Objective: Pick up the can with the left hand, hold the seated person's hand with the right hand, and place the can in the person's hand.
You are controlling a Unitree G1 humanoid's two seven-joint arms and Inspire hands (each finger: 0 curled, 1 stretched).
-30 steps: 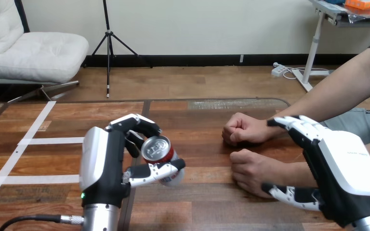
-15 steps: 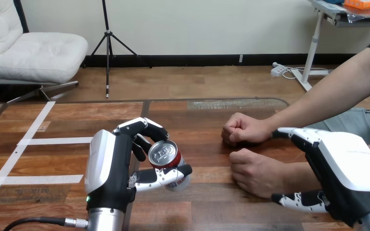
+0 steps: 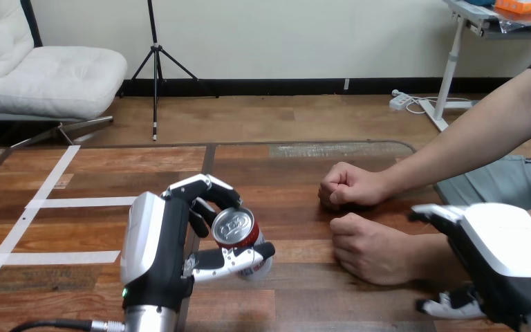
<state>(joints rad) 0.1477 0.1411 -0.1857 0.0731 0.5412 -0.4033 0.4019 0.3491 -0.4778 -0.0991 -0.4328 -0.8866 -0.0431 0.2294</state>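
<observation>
Can (image 3: 237,229), red, clasped in the left hand's (image 3: 159,252) curled fingers and thumb, has edged toward the person's nearer fist (image 3: 363,245). The right hand (image 3: 506,264) has sunk lower, fingers spread either side of that wrist, not yet clasping it.

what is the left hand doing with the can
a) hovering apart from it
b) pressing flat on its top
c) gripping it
c: the left hand has its fingers and thumb curled round the can.
</observation>
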